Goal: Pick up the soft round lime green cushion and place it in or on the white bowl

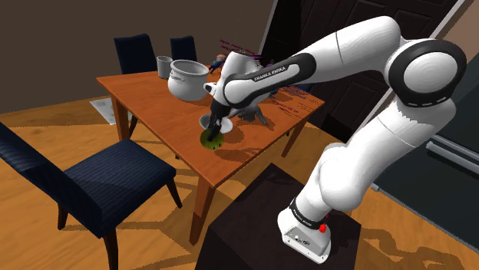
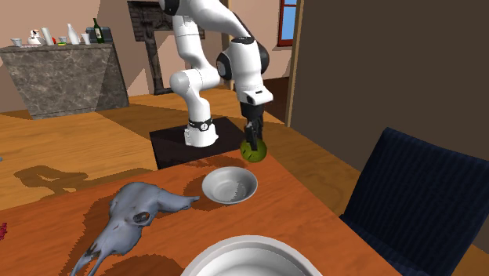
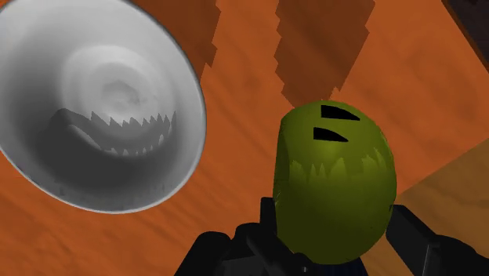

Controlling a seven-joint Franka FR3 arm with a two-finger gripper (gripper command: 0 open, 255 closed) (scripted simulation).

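The black gripper's [image 2: 252,139] fingers [image 3: 421,245] clasped the round yellow-green cushion [image 3: 333,180] just beside the shallow white bowl [image 3: 47,63] on the orange-brown wooden surface [image 3: 243,118]; grasp judged complete, placement in bowl outstanding.

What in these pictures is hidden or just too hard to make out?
Shoulder view: white bowl mostly hidden behind the gripper.
Second exterior view: large white vessel cut off by the bottom edge.
Second exterior view: small items on the grey counter too small to identify.
Wrist view: lime green cushion hides the table under it.
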